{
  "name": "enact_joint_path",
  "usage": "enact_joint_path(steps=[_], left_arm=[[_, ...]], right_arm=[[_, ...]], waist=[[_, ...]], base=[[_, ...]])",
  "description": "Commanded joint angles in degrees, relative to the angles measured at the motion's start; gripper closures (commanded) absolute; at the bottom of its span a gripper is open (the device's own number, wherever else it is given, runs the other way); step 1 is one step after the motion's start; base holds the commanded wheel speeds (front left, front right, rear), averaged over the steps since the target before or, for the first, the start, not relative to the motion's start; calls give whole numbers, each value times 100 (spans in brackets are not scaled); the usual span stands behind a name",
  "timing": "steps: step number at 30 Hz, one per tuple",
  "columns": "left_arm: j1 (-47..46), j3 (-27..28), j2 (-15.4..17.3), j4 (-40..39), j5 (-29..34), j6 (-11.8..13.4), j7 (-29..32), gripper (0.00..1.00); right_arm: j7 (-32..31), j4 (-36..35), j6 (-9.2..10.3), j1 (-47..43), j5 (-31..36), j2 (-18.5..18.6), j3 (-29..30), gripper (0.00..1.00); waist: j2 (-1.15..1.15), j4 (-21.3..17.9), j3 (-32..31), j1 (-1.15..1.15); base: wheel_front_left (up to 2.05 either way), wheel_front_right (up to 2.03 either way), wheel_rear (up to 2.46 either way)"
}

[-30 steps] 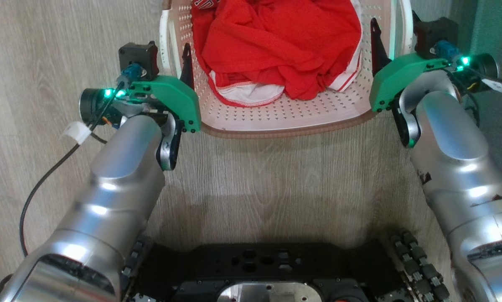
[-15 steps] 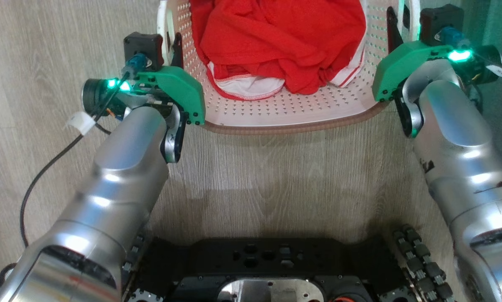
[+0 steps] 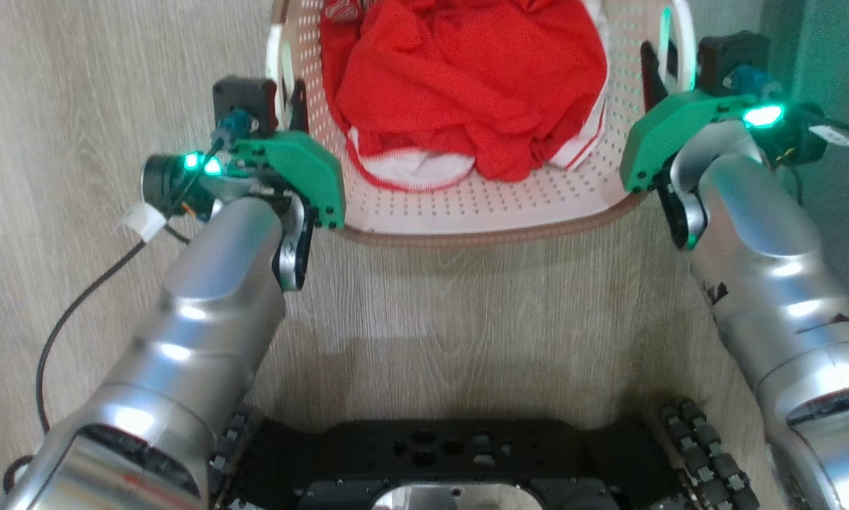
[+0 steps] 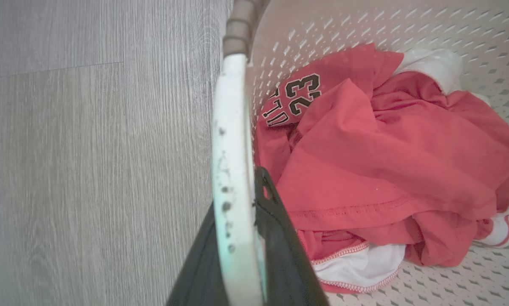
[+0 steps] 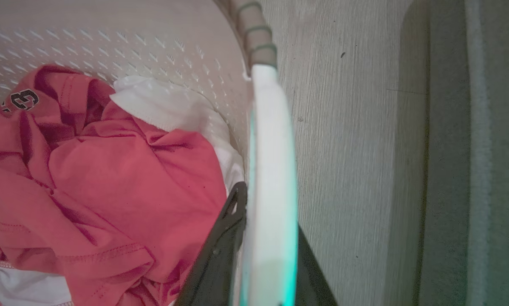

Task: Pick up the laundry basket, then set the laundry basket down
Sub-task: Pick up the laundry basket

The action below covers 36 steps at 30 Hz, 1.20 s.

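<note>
Laundry basket (image 3: pixel 481 212) straight ahead, wood floor (image 3: pixel 467 304) beneath. Left end effector (image 4: pixel 237 199) and right end effector (image 5: pixel 269 212) each pinch a white side handle (image 4: pixel 231 127). Watch: handles look smooth; uneven arm motion could tilt it, slip a grip, spill the red jersey (image 3: pixel 467 85).

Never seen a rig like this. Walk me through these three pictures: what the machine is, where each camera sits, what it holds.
This is a wheeled, two-armed robot. The wide picture looks down from its head: the left hand and right hand flank a laundry basket over a wooden floor. The other two pictures come from wrist cameras, each looking along that hand's dark fingers. There, each hand's fingers pinch a white handle of the basket. Inside lies a crumpled red shirt numbered 23.
</note>
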<state>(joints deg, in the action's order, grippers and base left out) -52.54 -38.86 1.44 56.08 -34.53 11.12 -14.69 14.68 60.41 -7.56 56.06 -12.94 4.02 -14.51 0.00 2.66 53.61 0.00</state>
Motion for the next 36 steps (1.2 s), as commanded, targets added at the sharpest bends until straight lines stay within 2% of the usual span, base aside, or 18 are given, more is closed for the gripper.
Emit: enact_joint_path(steps=[1, 12, 36], left_arm=[[268, 13, 143, 31, -54, 15, -30, 100], [856, -448, 143, 619, -450, -190, -29, 100], [2318, -1600, 143, 1129, -1462, -589, 802, 100]], right_arm=[[32, -10, 8, -324, -77, -114, -168, 100], [-182, 802, 8, -828, -951, -114, -820, 100], [-1157, 1028, 8, -2399, -2780, -114, -2145, 100]], waist=[[0, -22, -179, 0], [0, -33, -1273, 0], [0, 113, -3965, 0]], base=[[0, 0, 0], [0, 0, 0], [0, 0, 0]])
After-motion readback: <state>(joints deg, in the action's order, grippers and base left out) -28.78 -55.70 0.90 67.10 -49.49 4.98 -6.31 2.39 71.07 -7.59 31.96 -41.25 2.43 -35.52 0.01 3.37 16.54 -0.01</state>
